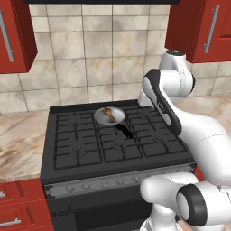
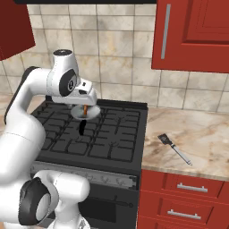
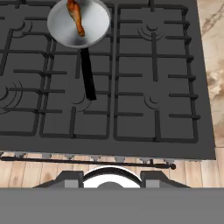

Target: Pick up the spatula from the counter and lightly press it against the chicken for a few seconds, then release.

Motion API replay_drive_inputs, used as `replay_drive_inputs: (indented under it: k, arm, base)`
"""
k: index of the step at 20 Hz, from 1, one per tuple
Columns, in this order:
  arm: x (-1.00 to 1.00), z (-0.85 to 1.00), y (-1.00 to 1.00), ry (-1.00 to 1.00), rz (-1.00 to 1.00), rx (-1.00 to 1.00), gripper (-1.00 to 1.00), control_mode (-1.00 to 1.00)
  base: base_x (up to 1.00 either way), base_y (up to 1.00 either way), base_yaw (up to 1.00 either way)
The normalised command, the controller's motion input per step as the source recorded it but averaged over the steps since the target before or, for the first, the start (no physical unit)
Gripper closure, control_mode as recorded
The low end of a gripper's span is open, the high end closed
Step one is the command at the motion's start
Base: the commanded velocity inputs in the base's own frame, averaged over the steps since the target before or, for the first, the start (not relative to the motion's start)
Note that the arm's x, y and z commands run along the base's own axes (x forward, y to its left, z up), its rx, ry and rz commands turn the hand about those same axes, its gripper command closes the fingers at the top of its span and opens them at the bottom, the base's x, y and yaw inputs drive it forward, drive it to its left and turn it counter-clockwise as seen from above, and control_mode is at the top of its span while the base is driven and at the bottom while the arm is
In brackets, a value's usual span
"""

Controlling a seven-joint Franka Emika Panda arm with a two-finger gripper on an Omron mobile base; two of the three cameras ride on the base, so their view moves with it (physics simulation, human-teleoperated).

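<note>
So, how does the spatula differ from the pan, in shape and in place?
The spatula lies on the marble counter; the pan sits on the stove. The spatula has a small flat dark head and a thin handle; the pan is a round grey dish with a thick black handle. The pan holds the chicken; the spatula carries nothing. Both handles point toward the front.
</note>
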Motion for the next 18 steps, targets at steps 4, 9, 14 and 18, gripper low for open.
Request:
replay_drive_inputs:
  k: [4, 9, 14, 18]
  arm:
    - [-0.25, 0.00, 0.00, -0.08, 0.00, 0.00, -1.00, -1.00]
    - [-0.44, 0.01, -0.03, -0.18, 0.00, 0.00, -1.00, -1.00]
    - [-0.47, 0.01, -0.23, -0.09, 0.03, -0.03, -1.00, -1.00]
    - [-0.51, 0.03, -0.38, 0.00, 0.03, -0.04, -1.00, -1.00]
  base:
    - [0.00, 0.00, 0.00]
    - [0.00, 0.00, 0.00]
    - [0.00, 0.00, 0.00]
    - [0.00, 0.00, 0.00]
